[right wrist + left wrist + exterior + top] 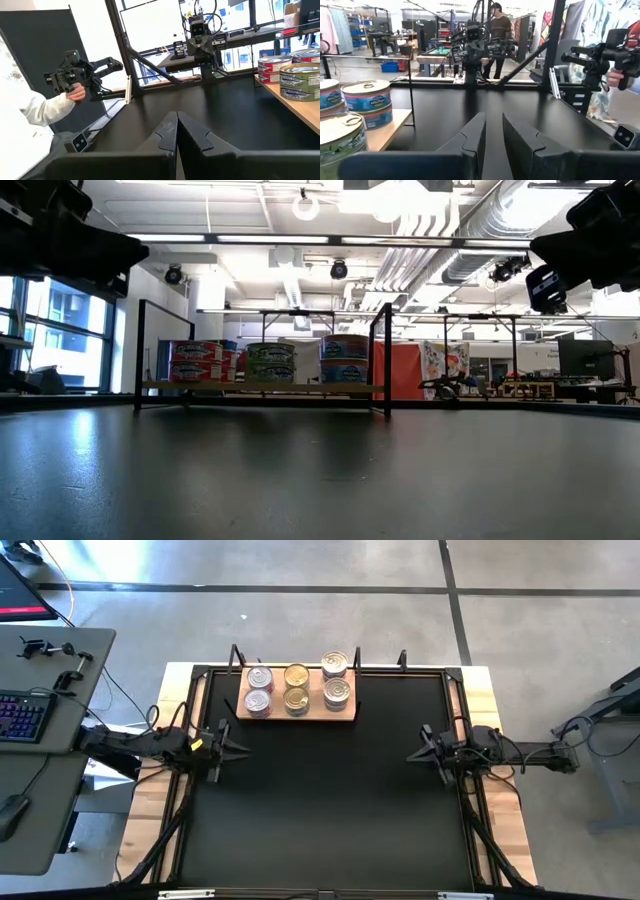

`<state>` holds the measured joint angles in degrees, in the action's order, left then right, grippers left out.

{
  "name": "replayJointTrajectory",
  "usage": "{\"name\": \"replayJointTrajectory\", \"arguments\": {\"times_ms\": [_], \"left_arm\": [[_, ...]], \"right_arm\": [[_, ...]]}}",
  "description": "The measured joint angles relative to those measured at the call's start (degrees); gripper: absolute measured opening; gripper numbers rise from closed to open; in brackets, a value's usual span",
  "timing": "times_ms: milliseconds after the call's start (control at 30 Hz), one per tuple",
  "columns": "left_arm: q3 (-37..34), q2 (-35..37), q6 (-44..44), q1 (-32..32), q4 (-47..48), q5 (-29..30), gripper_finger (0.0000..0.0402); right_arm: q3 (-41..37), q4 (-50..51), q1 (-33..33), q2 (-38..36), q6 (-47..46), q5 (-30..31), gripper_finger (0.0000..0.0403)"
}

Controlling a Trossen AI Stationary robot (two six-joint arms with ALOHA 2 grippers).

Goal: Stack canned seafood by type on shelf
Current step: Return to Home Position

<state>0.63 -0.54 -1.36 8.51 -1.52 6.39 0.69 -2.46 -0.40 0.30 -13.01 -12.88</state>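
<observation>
- Seemingly the sorting is done. From above, the canned seafood (296,688) stands in three columns on the shelf (312,714), with no tin loose on the mat (330,810), so only parking the arms looks left. The left gripper (238,747) and right gripper (413,756) face each other. The shelf lies beyond and between them, nearer the left one and touching neither.
- Low view: red, green and blue-labelled tins (270,362) stand two high on the shelf (260,387), with no gripper near them.
- Left wrist view: the left gripper (494,116) has its fingers a narrow slit apart and holds nothing. The tins (367,95) lie close by, ahead and to one side.
- Right wrist view: the right gripper (177,114) has its fingers meeting at the tips and is empty. The tins (300,75) sit farther off, to one side.
</observation>
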Motion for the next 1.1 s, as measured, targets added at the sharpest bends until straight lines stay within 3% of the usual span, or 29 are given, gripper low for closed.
{"name": "replayJointTrajectory", "arguments": {"times_ms": [467,700,1100], "left_arm": [[0.02,-0.15,0.06,0.02,0.03,0.13,0.0053],[0.04,-0.17,0.03,0.02,0.04,0.15,0.0053],[0.04,-0.20,0.06,0.02,0.06,0.18,0.0053]], "right_arm": [[-0.02,0.03,0.00,0.00,4.03,1.28,0.0000],[-0.11,1.33,0.00,0.13,3.58,11.32,0.0000],[-0.12,1.41,0.02,0.13,8.95,10.93,0.0000]]}}
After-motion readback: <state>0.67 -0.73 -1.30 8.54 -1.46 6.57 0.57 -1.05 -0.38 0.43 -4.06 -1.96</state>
